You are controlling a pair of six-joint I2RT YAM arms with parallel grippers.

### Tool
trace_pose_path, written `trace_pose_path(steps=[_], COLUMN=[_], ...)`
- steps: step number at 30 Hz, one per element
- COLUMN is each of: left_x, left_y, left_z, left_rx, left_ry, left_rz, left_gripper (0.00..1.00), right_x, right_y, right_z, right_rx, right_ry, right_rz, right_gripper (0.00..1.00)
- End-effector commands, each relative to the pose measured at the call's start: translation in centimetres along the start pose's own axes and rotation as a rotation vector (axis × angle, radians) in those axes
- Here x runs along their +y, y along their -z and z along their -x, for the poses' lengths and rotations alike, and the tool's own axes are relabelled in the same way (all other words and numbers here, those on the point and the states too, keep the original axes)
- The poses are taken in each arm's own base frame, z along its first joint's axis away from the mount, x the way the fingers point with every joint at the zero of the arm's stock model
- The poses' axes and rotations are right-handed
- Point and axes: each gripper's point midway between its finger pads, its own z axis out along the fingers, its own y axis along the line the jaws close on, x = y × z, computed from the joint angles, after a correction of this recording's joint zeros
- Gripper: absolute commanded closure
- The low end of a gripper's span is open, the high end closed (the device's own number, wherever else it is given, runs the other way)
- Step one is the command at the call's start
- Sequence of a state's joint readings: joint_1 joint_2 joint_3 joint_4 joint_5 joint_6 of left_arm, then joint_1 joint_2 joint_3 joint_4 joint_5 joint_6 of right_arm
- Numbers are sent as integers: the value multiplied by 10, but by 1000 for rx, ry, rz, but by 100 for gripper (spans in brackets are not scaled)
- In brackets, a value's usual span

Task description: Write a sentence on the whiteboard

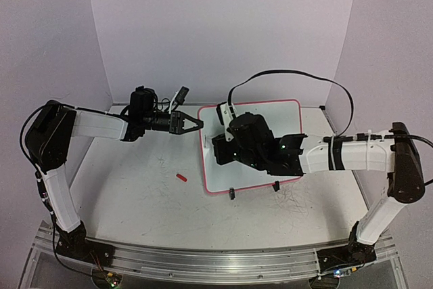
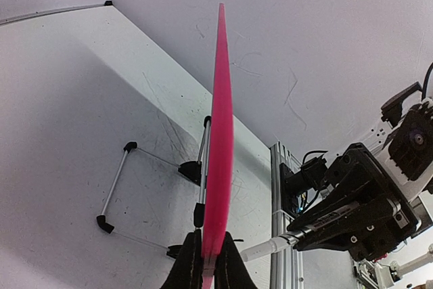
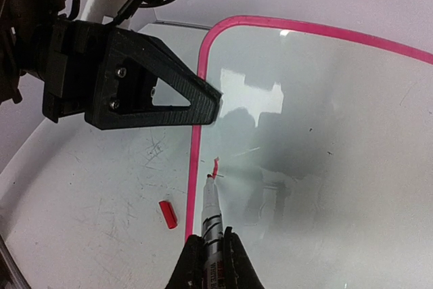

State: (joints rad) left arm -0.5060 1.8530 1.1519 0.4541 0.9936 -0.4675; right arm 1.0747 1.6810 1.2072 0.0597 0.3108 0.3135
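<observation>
Closest to us in the right wrist view, the right gripper (image 3: 211, 240) has its two fingers clamped on a marker (image 3: 212, 211). The marker points away from the wrist, its tip touching the whiteboard (image 3: 325, 140) just inside the left stretch of the pink rim. At the tip, the sentence (image 3: 215, 166) amounts to one short red stroke.

From above, we see the right arm reaching leftward from its base. Its forearm is roughly level and its wrist hangs over the left half of the board.

The left arm rises from its base, bends at the shoulder and runs its forearm level toward the right. The left gripper (image 2: 207, 240) is pinched on the board's pink left edge near the far corner. Its wrist camera sees the board edge-on between the fingers.

We find the whiteboard on the table (image 1: 135, 187) between the two arms, with its two black clip feet (image 1: 232, 194) at the near edge. A small red cap (image 3: 167, 214) lies on the table just left of the board, apart from it.
</observation>
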Motion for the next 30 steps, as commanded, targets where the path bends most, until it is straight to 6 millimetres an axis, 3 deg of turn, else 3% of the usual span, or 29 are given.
trace_pose_path(steps=[1, 11, 30], left_x=[-25, -24, -26], left_y=[3, 3, 3], left_z=[11, 11, 12], left_rx=[-10, -9, -10], left_ry=[-36, -36, -39], left_rz=[-50, -49, -52], left_gripper=[100, 100, 100], right_x=[2, 2, -8], right_y=[3, -7, -13], right_z=[34, 34, 12], right_rx=[-84, -80, -36], right_ry=[-14, -9, -4], right_rz=[-3, -2, -45], right_gripper=[100, 100, 100])
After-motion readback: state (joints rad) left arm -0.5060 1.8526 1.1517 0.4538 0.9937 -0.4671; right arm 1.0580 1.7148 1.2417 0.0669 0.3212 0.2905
